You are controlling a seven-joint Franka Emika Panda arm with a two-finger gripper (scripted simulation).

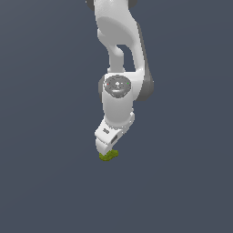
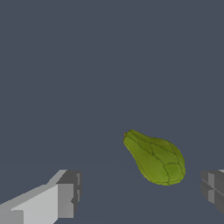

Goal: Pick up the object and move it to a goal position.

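Your gripper [image 2: 140,192] has its jaws apart, with one finger [image 2: 65,197] on each side of the gap and nothing clamped. The object [image 2: 155,157], an olive-green, pear-shaped lump, sits in that gap, nearer one finger than the other, touching neither as far as the wrist view shows. In the exterior view the gripper [image 1: 108,148] is down low, right over the object [image 1: 108,155], which peeks out under the fingertips.

Step looks like pre-grasp: lined up but not closed. Next, centre slightly on the lump, then close and lift toward the goal; no goal marker visible.

The object's long axis lies slanted across the gap. Narrow stem end points away from the fingers, fat end toward the nearer one.
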